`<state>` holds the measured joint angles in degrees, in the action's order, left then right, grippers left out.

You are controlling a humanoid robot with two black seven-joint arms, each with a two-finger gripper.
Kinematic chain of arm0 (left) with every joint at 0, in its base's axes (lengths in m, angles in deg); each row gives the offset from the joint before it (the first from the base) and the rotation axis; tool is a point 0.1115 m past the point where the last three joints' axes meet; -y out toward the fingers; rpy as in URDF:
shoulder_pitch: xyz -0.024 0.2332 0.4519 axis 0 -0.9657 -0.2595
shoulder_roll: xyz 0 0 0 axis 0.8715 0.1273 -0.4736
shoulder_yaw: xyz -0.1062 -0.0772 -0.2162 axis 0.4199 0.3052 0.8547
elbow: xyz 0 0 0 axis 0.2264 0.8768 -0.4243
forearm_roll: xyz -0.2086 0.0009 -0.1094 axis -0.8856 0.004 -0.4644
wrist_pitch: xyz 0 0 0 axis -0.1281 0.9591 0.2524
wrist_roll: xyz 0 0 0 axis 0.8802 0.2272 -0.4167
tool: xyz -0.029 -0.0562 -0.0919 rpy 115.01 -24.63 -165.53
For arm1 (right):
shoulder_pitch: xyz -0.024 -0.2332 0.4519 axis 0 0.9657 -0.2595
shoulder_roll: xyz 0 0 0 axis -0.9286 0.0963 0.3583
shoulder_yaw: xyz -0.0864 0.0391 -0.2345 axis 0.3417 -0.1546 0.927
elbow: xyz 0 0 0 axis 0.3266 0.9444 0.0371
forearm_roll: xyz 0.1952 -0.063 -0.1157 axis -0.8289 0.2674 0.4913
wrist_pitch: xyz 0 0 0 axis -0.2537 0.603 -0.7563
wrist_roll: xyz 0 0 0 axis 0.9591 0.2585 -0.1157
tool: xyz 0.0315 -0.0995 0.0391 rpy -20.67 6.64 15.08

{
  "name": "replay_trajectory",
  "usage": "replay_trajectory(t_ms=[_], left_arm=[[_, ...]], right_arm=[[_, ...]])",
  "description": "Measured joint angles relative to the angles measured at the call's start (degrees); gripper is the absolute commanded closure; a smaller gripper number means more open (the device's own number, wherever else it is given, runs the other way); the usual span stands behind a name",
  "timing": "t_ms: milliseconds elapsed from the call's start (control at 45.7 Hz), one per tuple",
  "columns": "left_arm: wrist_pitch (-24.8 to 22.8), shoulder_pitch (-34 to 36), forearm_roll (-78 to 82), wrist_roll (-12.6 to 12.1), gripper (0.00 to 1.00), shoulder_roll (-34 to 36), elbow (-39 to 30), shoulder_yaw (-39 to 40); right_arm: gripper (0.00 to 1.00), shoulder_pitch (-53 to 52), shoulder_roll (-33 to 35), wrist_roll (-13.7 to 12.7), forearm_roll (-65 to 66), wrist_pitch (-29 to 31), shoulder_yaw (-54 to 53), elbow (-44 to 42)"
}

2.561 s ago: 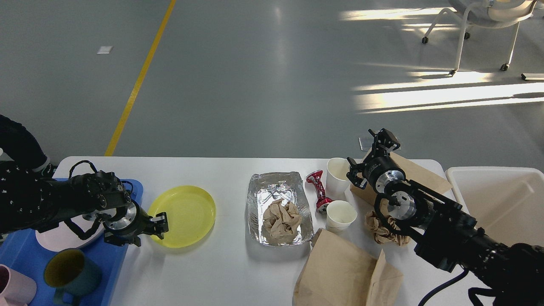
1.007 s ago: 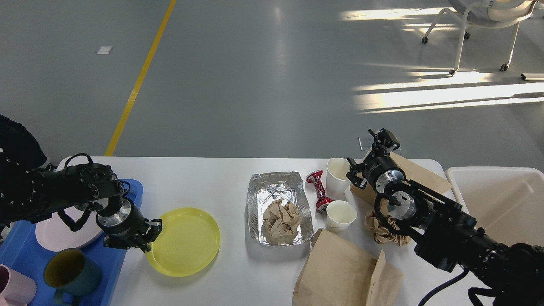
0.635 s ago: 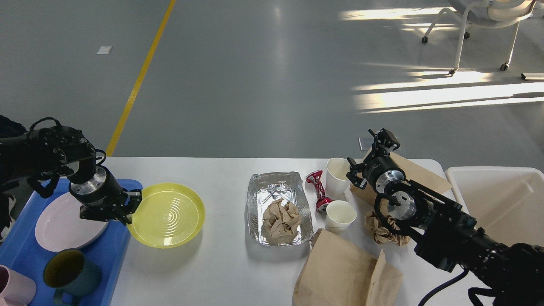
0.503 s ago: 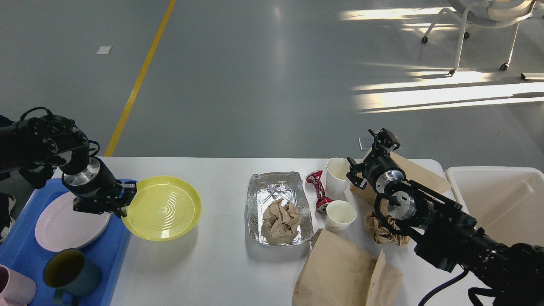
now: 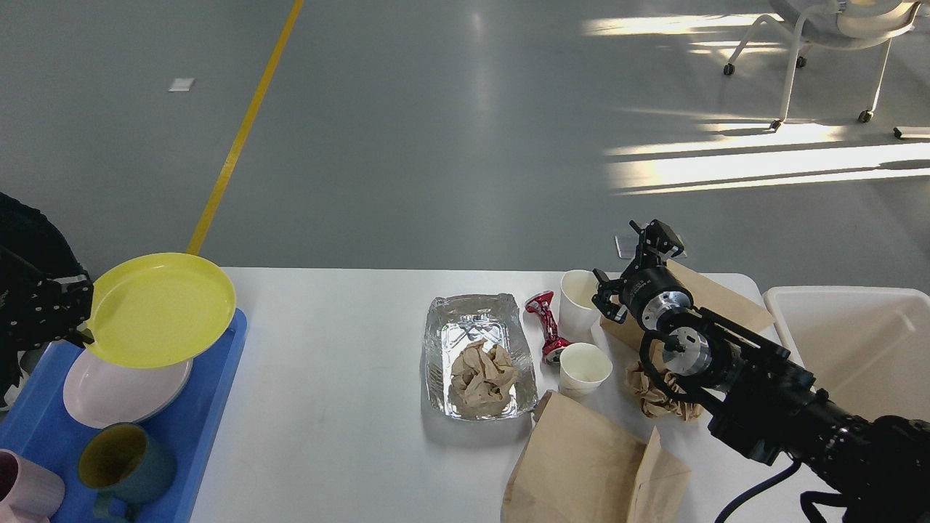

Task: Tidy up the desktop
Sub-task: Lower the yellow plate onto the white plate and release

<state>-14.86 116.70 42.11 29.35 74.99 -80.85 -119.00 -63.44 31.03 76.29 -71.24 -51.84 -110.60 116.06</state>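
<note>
My left pincer [image 5: 81, 311] was clamped on the near-left rim of the yellow plate [image 5: 161, 309], holding it tilted in the air above the counter's left edge. Under the plate sat the blue tray [image 5: 211, 396], which covered the counter's left end, and on it lay a white plate [image 5: 120, 388] partly overlapped by the yellow one. A dark green mug [image 5: 125, 467] stood on the tray nearer to me, with a pink mug [image 5: 22, 492] at its left.

The counter [image 5: 341, 407] itself stretched white across most of the width of the view. Near its middle lay a foil tray [image 5: 476, 319] holding a ball of crumpled brown paper [image 5: 483, 375]. Just right of that were a crushed red can [image 5: 546, 325] and two paper cups, one [image 5: 575, 299] toward the far edge and the other [image 5: 584, 367] closer to me. A brown paper bag [image 5: 588, 465] lay at the near edge.

My right pincer [image 5: 641, 265] hovered with its fingers apart at the far right corner, gripping nothing, above another brown bag [image 5: 716, 294]. An off-white bin [image 5: 857, 349] stood beyond the right edge.
</note>
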Motion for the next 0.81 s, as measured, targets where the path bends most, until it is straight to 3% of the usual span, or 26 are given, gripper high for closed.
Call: replay_trajectory(t_ms=[306, 503, 810], left_arm=[[8.39, -10.33, -0.08, 0.0, 1.0, 0.93, 7.74, 2.95], [9.61, -16.85, -0.04, -0.06, 1.0, 0.79, 10.52, 7.66], [12.48, -20.68, 0.0, -0.09, 1.0, 0.24, 10.9, 8.99]], right_arm=[[0.0, 0.0, 0.0, 0.0, 0.0, 0.01, 0.0, 0.0], [0.0, 0.0, 0.0, 0.0, 0.0, 0.02, 0.0, 0.0], [0.0, 0.0, 0.0, 0.0, 0.0, 0.04, 0.0, 0.0]])
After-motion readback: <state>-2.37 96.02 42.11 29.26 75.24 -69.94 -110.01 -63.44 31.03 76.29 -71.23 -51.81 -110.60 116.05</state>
